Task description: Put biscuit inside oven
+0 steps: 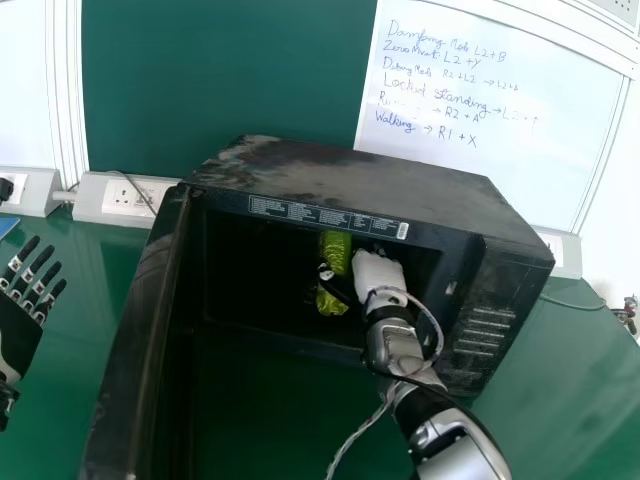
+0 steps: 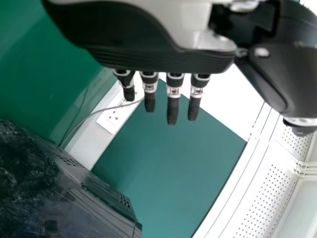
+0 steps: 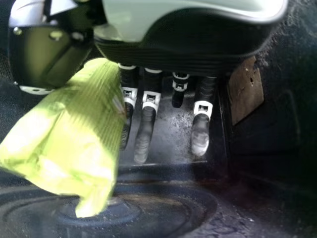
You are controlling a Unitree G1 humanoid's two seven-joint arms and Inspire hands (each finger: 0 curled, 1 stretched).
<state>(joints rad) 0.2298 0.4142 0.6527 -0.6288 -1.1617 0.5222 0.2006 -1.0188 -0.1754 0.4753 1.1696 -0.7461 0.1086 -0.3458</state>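
Inside oven [image 1: 350,182], wrinkled green biscuit packet [image 3: 79,134]

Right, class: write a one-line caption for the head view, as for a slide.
A robot's right hand holds a green biscuit packet inside an open black oven.

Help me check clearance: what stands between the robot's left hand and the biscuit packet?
Green table, then the oven's open door, stand between the left hand and the biscuit packet, as the head view shows.
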